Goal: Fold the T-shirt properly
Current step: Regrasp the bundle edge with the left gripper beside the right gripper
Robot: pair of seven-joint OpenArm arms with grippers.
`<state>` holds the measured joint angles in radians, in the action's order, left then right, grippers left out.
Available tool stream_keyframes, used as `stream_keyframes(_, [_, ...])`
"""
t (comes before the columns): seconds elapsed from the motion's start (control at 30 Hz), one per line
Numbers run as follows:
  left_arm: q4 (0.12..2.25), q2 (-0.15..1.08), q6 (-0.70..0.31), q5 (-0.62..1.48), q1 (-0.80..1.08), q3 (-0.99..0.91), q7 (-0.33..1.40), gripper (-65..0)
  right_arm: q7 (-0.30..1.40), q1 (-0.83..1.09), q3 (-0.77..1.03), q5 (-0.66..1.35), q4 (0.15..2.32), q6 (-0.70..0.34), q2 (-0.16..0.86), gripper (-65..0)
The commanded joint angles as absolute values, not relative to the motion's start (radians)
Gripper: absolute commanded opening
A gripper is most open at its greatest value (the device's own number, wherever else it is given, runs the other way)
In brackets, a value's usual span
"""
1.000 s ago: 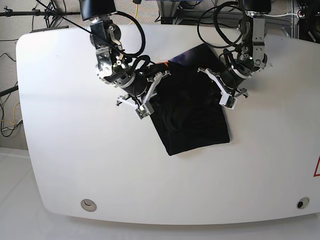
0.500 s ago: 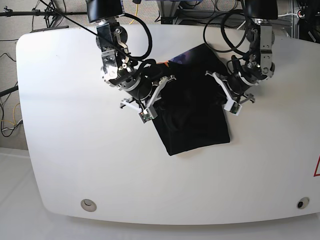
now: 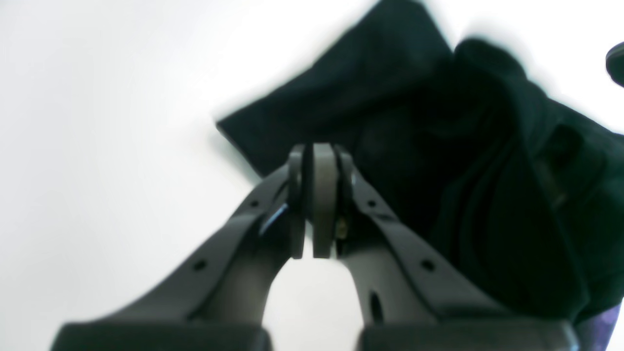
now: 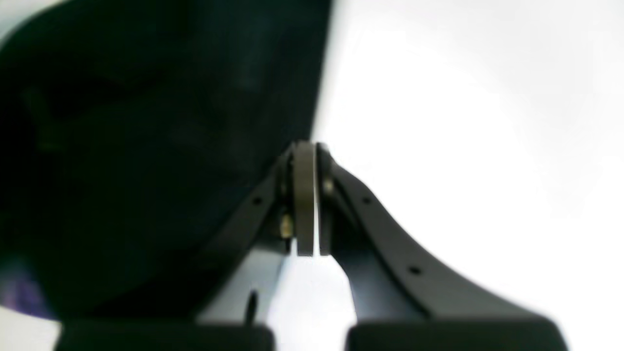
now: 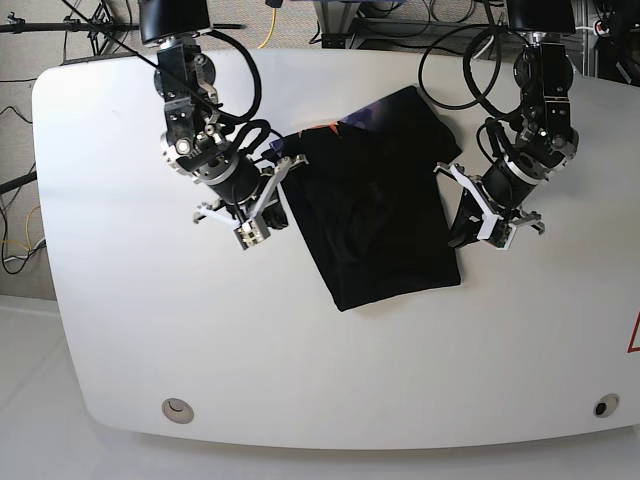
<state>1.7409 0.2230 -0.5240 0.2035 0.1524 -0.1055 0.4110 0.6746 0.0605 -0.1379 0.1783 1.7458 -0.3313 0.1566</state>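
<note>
The T-shirt (image 5: 380, 210) is a black folded bundle in the middle of the white table (image 5: 120, 300), with a purple and orange mark at its far edge. In the base view my right gripper (image 5: 272, 205) hovers just off its left edge, shut and empty. On the other side, my left gripper (image 5: 462, 228) sits beside the right edge, also shut with nothing in it. The left wrist view shows the shut left gripper (image 3: 314, 152) in front of a corner of the T-shirt (image 3: 438, 146). In the right wrist view, the closed right gripper (image 4: 304, 146) has the T-shirt (image 4: 146, 146) to its left.
Two round holes (image 5: 177, 408) (image 5: 601, 407) sit near the table's front edge. A red mark (image 5: 634, 335) shows at the right edge. Cables and stands (image 5: 330, 15) crowd the floor behind the table.
Both arms have drawn away from the T-shirt: the right arm moved to the view's left, the left arm to the right and down. The T-shirt stays folded on the table.
</note>
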Motion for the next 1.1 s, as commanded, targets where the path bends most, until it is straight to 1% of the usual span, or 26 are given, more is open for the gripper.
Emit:
stream_keyframes(0.0, [1.793, 0.236, -0.528, 0.186, 0.173, -0.098, 0.369, -64.0, 0.641, 0.008, -0.143, 0.179, 1.727, -0.337, 0.15, -65.0])
stream_keyframes(0.23, [1.79, 0.204, -0.529, 0.172, 0.241, -0.093, 0.353, -64.2, 0.628, -0.041, -0.151, 0.177, 1.63, -0.339, 0.109, -65.0])
stream_keyframes(0.3, [1.795, 0.163, -0.531, 0.186, 0.275, -0.094, 0.365, -64.2, 0.629, -0.045, -0.145, 0.173, 1.624, -0.336, 0.048, -65.0])
stream_keyframes(0.57, [1.781, 0.117, -0.532, 0.188, 0.314, -0.089, 0.374, -64.0, 0.675, -0.054, -0.142, 0.167, 1.632, -0.341, -0.063, -65.0])
stream_keyframes(0.63, [1.768, 0.139, -0.535, 0.186, 0.309, -0.091, 0.369, -64.1, 0.679, -0.054, -0.14, 0.172, 1.619, -0.335, -0.068, -65.0])
stream_keyframes(0.83, [1.748, 0.193, -0.533, 0.209, 0.298, -0.09, 0.359, -64.2, 0.674, -0.074, -0.138, 0.172, 1.605, -0.332, -0.028, -65.0])
stream_keyframes(1.07, [1.741, 0.199, -0.533, 0.223, 0.281, -0.093, 0.374, -64.5, 0.656, -0.051, -0.127, 0.175, 1.623, -0.335, 0.014, -65.0])
